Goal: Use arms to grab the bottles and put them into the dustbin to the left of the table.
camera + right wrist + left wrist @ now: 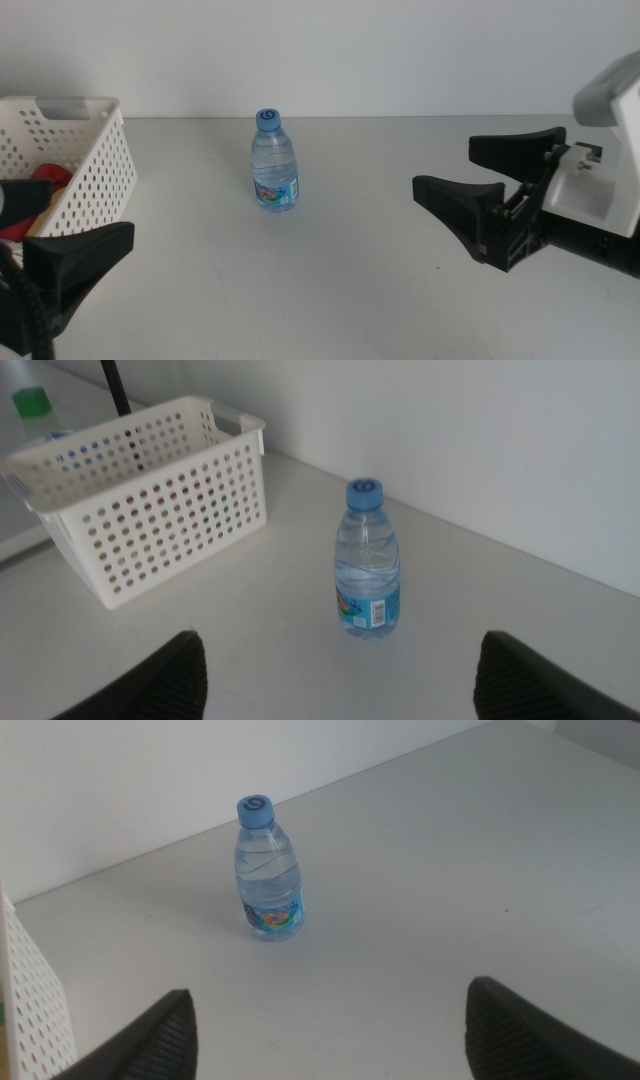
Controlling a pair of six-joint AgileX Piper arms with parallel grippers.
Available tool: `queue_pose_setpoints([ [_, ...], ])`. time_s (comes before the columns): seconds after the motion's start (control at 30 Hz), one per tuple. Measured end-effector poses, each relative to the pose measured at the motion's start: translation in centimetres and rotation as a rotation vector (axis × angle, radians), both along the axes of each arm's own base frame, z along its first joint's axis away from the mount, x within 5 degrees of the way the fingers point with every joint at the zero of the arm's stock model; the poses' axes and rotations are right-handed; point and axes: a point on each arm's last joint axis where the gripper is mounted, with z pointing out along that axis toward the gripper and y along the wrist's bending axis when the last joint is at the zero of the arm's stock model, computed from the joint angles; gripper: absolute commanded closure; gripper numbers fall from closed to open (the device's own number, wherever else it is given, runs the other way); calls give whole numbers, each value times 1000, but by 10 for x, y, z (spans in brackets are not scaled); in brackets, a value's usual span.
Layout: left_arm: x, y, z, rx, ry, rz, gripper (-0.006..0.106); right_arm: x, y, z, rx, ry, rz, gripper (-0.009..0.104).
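Note:
A small clear water bottle (pixel 274 160) with a blue cap and blue label stands upright on the grey table (pixel 330 290), a little left of centre. It also shows in both wrist views, the bottle (pixel 269 870) and the bottle (pixel 367 560). The white perforated dustbin (pixel 70 150) sits at the table's left edge with something red (pixel 52 178) inside. My right gripper (pixel 445 167) hangs open and empty to the right of the bottle, well apart from it. My left gripper (pixel 330 995) is open and empty at the front left, beside the dustbin (pixel 35 1000).
In the right wrist view, coloured shapes show through the holes of the dustbin (pixel 150 500). A green cap (pixel 32 400) stands beyond it. A white wall backs the table.

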Motion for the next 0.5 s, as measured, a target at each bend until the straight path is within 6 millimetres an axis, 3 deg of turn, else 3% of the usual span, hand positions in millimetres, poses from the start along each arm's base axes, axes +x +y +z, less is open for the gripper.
queue_pose_setpoints([
  [0.17,0,0,0,0,0,0,11,-25,-17,4,85,-69,-81,22],
  [0.33,0,0,0,0,0,0,11,-41,-37,16,-44,-59,-244,25],
  [0.5,0,0,0,0,0,0,11,-64,-43,53,-212,39,-161,30],
])
